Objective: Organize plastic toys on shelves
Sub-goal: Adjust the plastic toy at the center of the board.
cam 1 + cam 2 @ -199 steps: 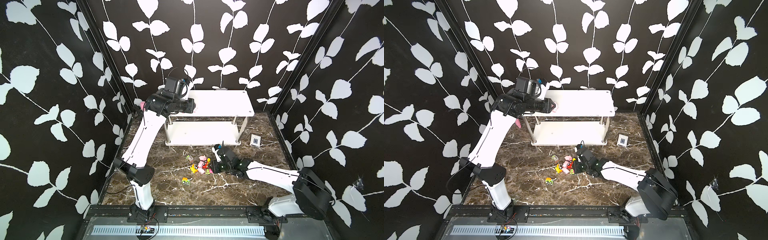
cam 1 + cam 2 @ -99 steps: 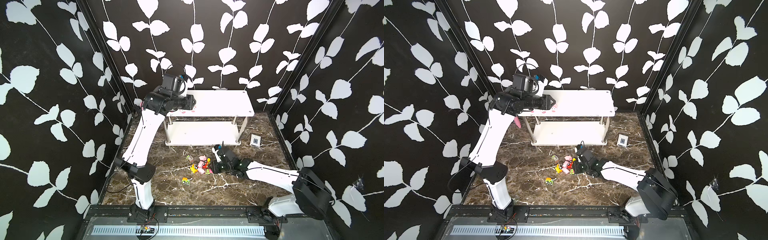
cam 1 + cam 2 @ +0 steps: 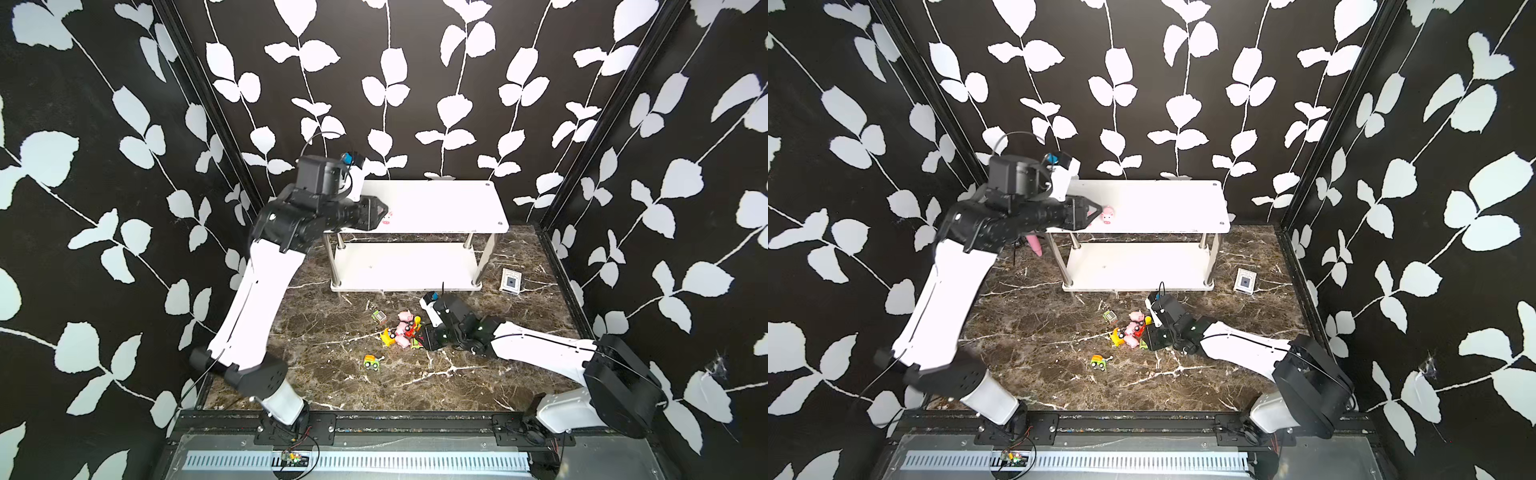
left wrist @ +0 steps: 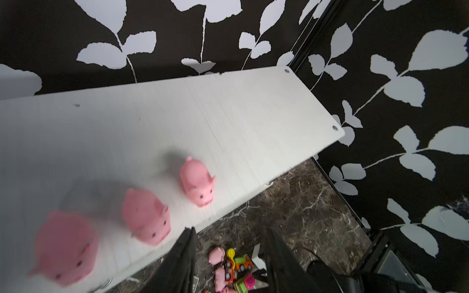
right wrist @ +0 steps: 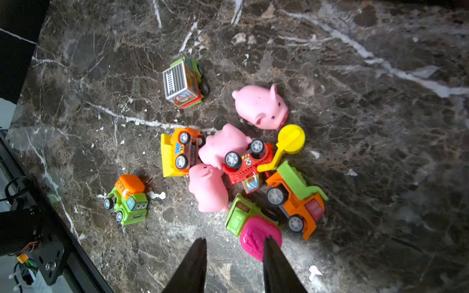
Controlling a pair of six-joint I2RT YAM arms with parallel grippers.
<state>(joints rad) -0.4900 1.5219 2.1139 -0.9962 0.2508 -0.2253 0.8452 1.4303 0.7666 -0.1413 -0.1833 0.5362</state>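
Low in the frame in both top views, the right gripper (image 3: 426, 338) is held close above the marble floor (image 3: 332, 382), at the right edge of the toy pile. In the right wrist view its fingers are seen parted with nothing between them. One fingertip (image 5: 271, 251) is set just at the pink-capped green vehicle (image 5: 250, 229). Little has changed here since a second ago. Six vehicles and three pigs are left on the floor. The mixer truck (image 5: 129, 200) and the box truck (image 5: 184, 82) lie apart from the tangled cluster (image 5: 228, 162).

Farther back, at centre frame, the shelves (image 3: 449, 203) are reached by the left gripper (image 3: 1094, 214) at the left end of the top board. Over the last second this arm has been drawn slightly toward the left of the frame. A pig (image 3: 1108, 215) is now seen free, just beyond the fingertips. In the left wrist view the jaws are spread and empty, and a row of three pigs (image 4: 146, 215) is seen near the board's front edge. The release is judged complete. The lower board (image 3: 407, 266) is bare, and nine toys remain to be carried.
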